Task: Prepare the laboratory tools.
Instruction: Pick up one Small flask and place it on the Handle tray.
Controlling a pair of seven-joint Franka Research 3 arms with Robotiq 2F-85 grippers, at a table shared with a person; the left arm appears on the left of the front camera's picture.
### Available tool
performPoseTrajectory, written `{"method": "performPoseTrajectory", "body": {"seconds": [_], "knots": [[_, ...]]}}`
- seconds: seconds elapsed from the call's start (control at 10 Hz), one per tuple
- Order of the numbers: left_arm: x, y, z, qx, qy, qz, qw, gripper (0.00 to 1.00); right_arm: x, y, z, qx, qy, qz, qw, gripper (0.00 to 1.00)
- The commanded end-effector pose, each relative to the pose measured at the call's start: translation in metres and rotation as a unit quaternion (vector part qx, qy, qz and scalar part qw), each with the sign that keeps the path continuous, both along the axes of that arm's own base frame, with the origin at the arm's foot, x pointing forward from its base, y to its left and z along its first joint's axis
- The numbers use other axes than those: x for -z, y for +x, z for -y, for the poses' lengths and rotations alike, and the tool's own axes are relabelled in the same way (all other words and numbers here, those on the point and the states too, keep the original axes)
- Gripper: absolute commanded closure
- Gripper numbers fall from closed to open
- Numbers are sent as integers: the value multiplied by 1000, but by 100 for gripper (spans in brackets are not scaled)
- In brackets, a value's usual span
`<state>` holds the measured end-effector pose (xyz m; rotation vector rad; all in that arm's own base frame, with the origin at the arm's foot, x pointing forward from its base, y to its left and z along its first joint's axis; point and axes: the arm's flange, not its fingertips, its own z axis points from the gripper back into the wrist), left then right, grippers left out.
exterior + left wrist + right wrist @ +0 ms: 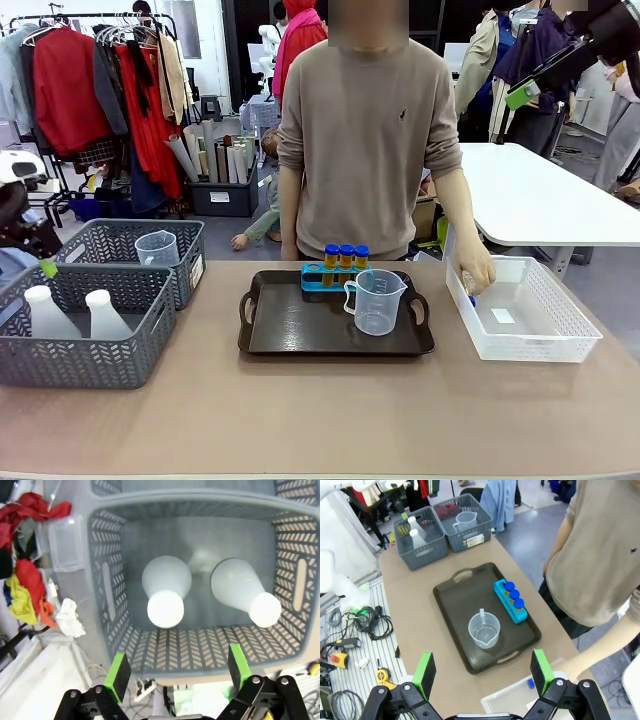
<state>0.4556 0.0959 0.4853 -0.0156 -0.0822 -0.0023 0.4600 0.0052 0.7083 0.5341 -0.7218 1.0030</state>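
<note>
A: Where are the tubes?

B: Three blue-capped tubes [346,256] of yellow liquid stand upright in a blue rack [318,283] at the far edge of the dark tray [290,335]. The measuring beaker [375,302] stands on the same tray, just in front of the rack's right end.

A: And the flasks?

B: Two white flasks [45,312] stand side by side in the near grey basket [90,365] at the table's left. A second beaker [157,248] sits in the far grey basket [190,262] behind it.

A: The claws?

B: The left gripper [178,672] hangs above the flasks' basket, looking straight down on them, jaws wide apart and holding nothing. The right gripper [483,672] is high over the table's right side, also spread wide and empty, with the tray below it.

A: The person?

B: Stands at the far side, one hand [478,272] reaching into the white basket [525,350] on the right. Something small and blue lies by the fingers, too small to tell what
</note>
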Motion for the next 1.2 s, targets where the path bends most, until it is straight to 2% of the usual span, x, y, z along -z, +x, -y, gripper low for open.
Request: {"method": "performPoseTrajectory", "body": {"seconds": [0.0,0.4,1.1], "knots": [[23,5,-2,20,-2,28,999,0,-1,-1,-2,-3,2,2,1000,0],[48,15,-13,25,-4,41,999,0,-1,-1,-2,-3,2,2,1000,0],[59,13,-17,15,-1,17,1000,0,-1,-1,-2,-3,2,2,1000,0]]}}
